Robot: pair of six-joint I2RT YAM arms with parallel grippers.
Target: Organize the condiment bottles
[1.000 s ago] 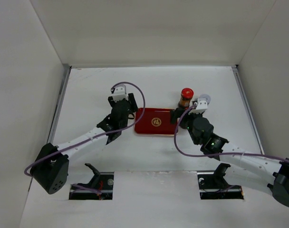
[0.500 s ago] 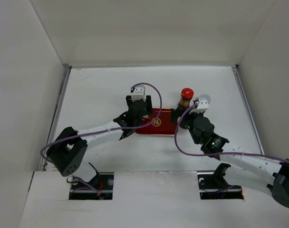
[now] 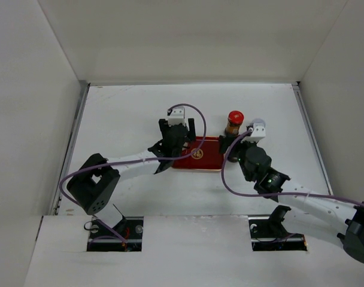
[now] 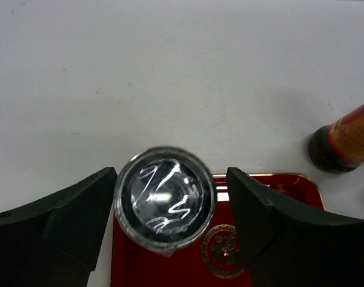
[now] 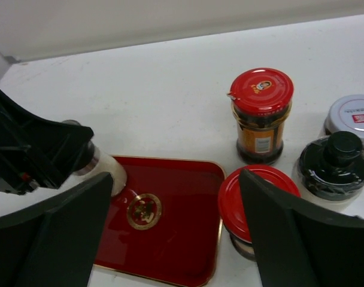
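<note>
- The left claw [image 4: 171, 177] has moved from the left of the tray [image 5: 176, 251] to over its left end. It brought 1 shaker [image 4: 164, 197] along.
- The shaker is now at the tray's left corner, between the jaws. 1 finger touches it and a thin gap shows on the other side. The claw is letting go.
- I think this shaker is almost put away. The claw only has to open and lift off.
- The right claw [image 5: 176, 179] is wide open and holds nothing. It has hardly moved.
- Count: 2 with red caps, a red-cap bottle [image 5: 254, 200] just beside the tray and the other red-cap bottle [image 5: 261, 113] behind it.
- 2 shakers. The second shaker [image 5: 354, 113] is far right on the table [image 4: 170, 72].
- 1 tray, and 1 black-topped thing [image 5: 333, 162] I cannot name.
</note>
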